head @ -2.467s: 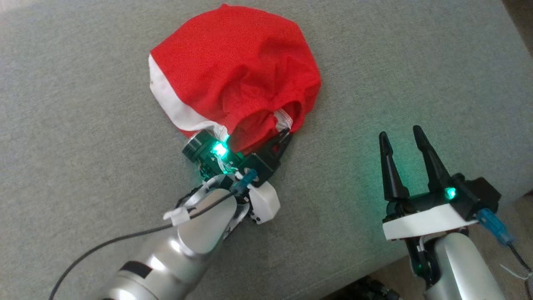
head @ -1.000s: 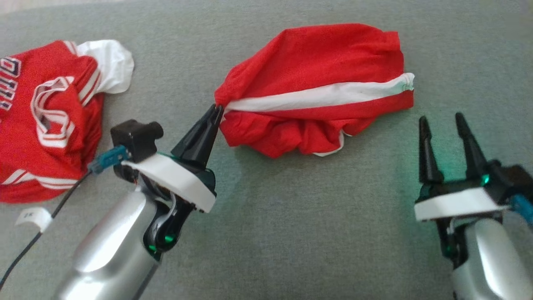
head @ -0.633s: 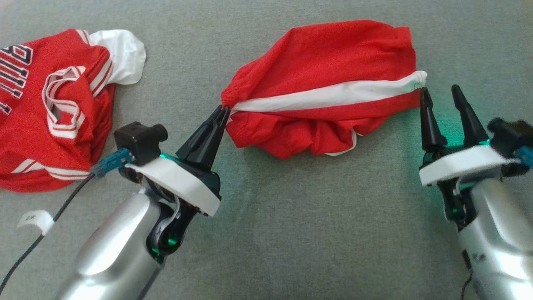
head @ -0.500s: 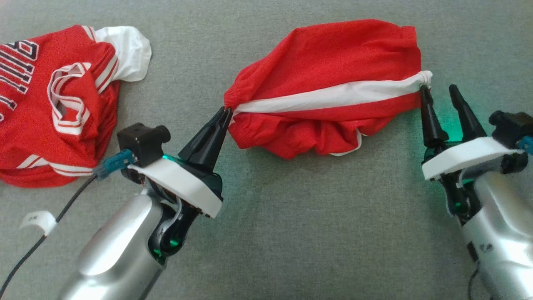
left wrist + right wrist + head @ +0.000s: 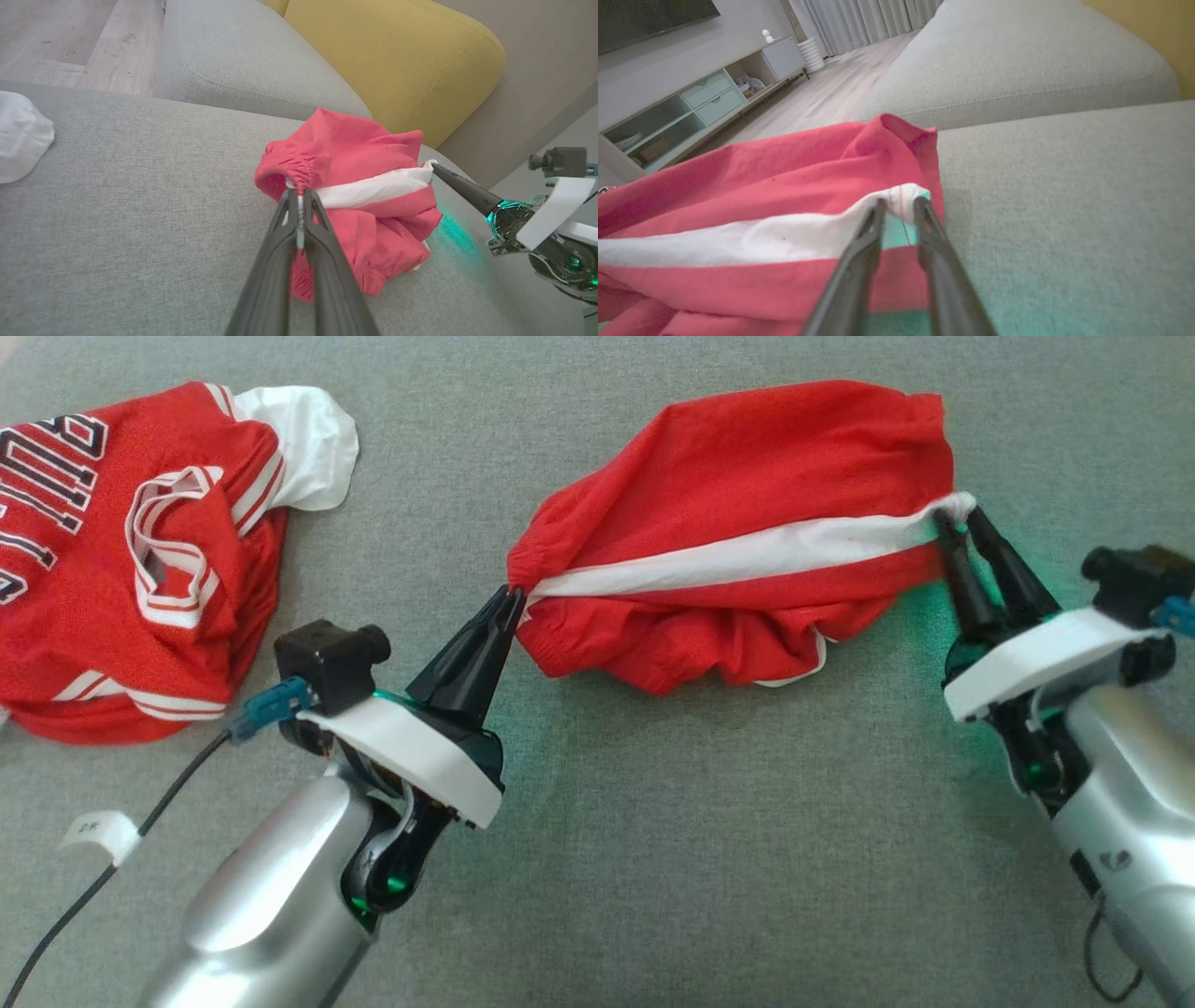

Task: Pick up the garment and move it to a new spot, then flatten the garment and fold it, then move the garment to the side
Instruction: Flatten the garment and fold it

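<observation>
Beyond the garment (image 5: 784, 163), right wrist view shows a cabinet (image 5: 705, 98).

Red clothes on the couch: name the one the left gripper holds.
The white-striped shorts, pinched at the waistband by the left gripper; the lettered jersey lies apart.

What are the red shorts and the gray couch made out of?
The red shorts: thin, matte sports knit, maybe polyester; it crumples and gathers at the waistband. The gray couch: woven upholstery cloth, matte, with a fine flecked weave and stitched seam.
</observation>
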